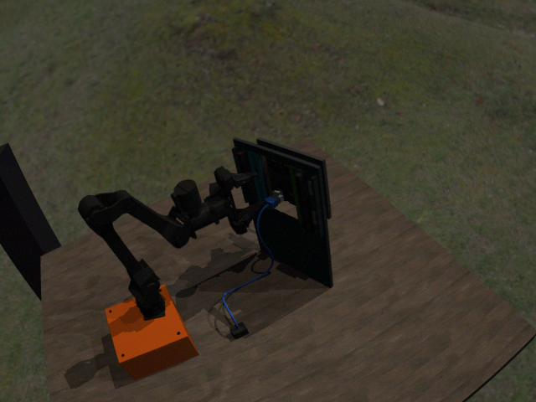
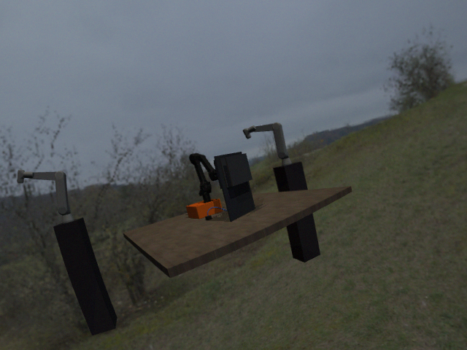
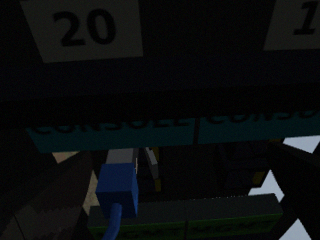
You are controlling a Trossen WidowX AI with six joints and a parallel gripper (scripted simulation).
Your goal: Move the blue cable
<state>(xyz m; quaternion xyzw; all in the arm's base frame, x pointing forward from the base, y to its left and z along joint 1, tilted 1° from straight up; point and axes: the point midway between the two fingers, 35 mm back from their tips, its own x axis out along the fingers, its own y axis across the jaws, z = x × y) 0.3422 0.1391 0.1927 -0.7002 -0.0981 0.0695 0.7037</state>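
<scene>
Blue plug [image 1: 272, 201] [image 3: 118, 189] sat between my wide-open jaws [image 1: 247, 197], way nearer one finger, nothing gripped tbh.

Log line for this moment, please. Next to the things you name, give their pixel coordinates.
claw [image 1: 260, 189] open, empty | blue plug [image 1: 272, 201] [image 3: 117, 190] near CONSOLE label [image 3: 117, 135] | transfer not finished
</scene>
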